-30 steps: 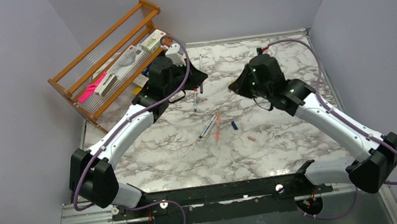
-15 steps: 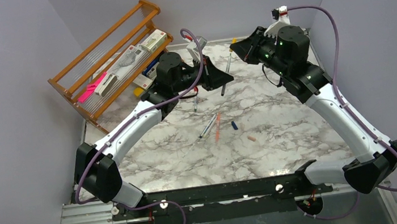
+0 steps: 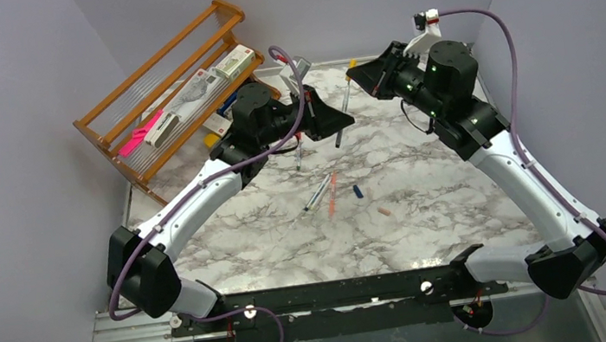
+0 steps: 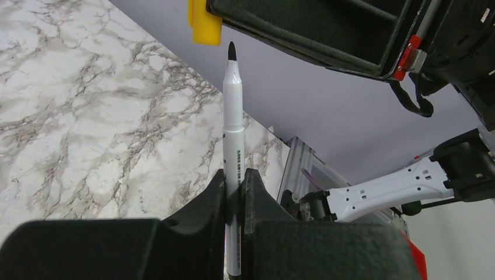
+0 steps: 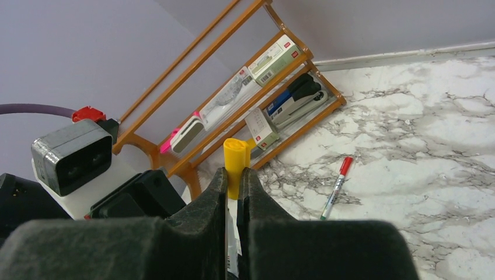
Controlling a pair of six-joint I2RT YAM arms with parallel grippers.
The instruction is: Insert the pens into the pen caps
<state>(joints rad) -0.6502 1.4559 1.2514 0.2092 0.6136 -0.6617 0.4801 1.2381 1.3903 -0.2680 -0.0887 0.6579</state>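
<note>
Just past the wooden rack, my left gripper pinches a white pen by its barrel, black tip just short of the yellow cap clamped in my right gripper, not yet joined. Farther from the rack, a grey pen, an orange pen, a dark blue cap and a pale pink cap lie on the marble tabletop

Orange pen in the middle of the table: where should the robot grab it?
Probably the middle of its barrel or a bit nearer the arms, coming straight down from above with the fingers across it. The orange pen lies flat on the table, and a grey pen angles close to its far end, so the near half has more room.
</note>
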